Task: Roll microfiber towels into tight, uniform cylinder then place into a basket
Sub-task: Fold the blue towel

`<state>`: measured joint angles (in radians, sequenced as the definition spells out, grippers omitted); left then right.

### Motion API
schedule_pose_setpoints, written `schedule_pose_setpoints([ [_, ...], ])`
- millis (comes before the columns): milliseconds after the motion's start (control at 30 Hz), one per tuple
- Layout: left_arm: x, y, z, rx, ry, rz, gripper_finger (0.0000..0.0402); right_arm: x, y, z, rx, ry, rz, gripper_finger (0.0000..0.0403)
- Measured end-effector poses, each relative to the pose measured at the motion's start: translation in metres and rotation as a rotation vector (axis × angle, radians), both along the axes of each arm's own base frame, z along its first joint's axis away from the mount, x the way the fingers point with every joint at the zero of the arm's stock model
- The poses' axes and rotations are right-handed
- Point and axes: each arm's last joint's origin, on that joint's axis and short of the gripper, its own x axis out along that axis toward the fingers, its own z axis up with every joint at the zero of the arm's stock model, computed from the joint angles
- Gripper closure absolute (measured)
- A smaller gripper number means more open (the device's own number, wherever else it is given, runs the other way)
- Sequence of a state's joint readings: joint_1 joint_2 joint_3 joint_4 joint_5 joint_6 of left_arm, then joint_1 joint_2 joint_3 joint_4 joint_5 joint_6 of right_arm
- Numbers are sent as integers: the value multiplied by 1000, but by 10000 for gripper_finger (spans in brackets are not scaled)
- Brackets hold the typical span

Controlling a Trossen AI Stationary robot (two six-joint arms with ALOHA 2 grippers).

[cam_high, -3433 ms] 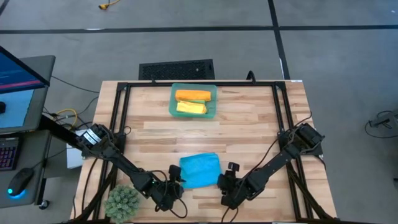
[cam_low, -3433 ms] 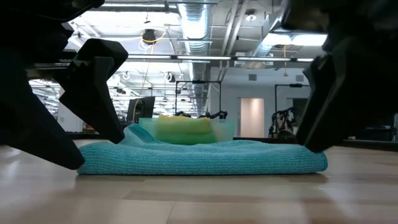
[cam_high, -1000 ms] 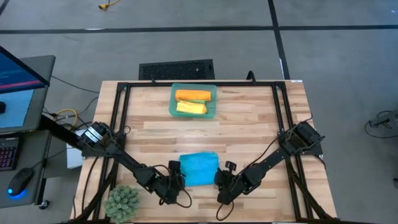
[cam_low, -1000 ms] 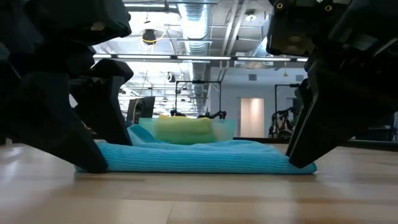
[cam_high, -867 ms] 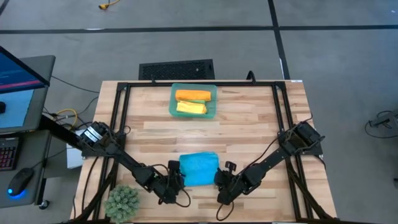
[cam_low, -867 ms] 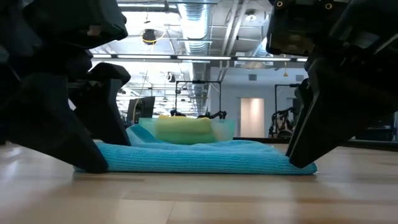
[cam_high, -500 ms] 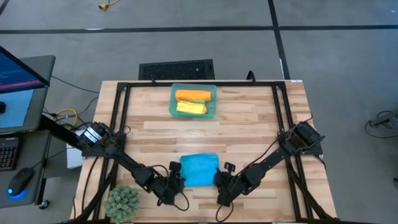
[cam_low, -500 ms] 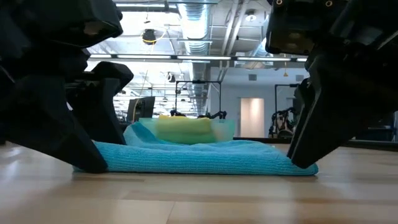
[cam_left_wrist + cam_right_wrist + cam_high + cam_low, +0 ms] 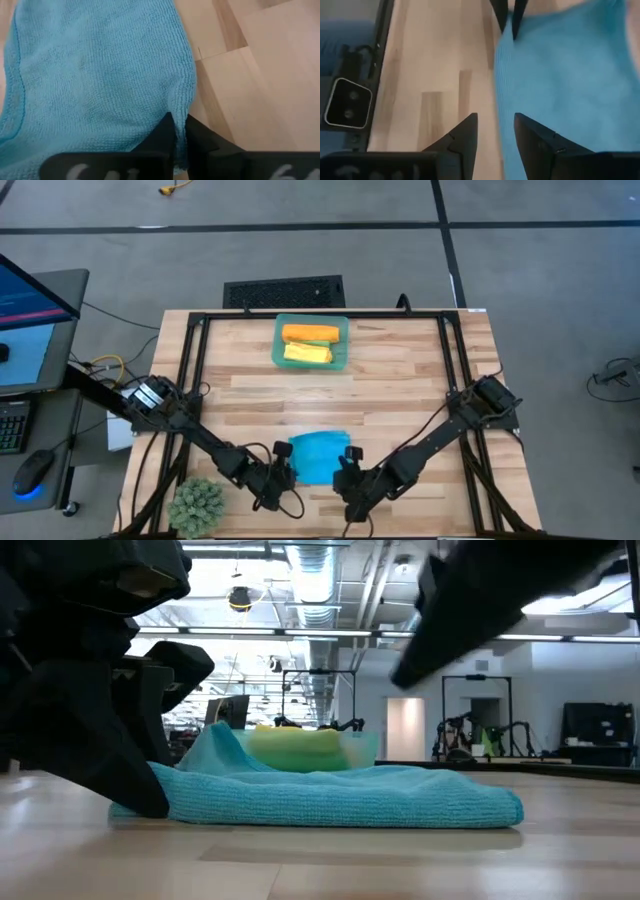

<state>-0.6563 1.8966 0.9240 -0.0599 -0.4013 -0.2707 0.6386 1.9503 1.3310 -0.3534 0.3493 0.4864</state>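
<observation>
The bright blue towel point(image 9: 320, 456) lies flat on the table's near middle, its underside on the wood. My left gripper point(image 9: 285, 470) is low at the towel's left near corner and shut on it. My right gripper point(image 9: 492, 131) hovers open above the towel's near right part, touching nothing; the towel's edge point(image 9: 500, 100) runs under the gap between its fingers. At the far middle stands the basket point(image 9: 278, 345), with the rolled orange towel point(image 9: 310, 333) and the rolled yellow towel point(image 9: 307, 353) lying in it. My left gripper pinches the blue towel's left near corner point(image 9: 184, 107) between its two fingers. The fingers come in low from the table's left, slanting down. How many layers they hold, I cannot tell. The towel rests on the table, and beside the fingers it rises in a small peak point(image 9: 213, 743).
A spiky green plant ball point(image 9: 197, 505) sits at the near left corner, close in front of my left arm. A black frame point(image 9: 190, 380) runs along the table's left, far and right sides. Bare wood lies between the towel and the basket.
My left gripper has shut on the towel's left near corner, and the cloth beside it has bunched up into a peak. My right gripper has risen off the towel's right end and gone a little toward the table's left. The right end now lies free and flat.
</observation>
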Motion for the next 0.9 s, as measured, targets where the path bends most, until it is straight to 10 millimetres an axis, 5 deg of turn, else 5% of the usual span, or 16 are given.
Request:
schedule_pose_setpoints([
  [300,-6,0,20,-86,32,-59,390,-8,9,0,-166,-41,94,260],
  [633,-1,7,22,-128,36,5,392,-1,12,-52,-225,83,161,267],
  [900,-2,7,21,-136,52,25,391,0,5,-52,-246,126,146,267],
])
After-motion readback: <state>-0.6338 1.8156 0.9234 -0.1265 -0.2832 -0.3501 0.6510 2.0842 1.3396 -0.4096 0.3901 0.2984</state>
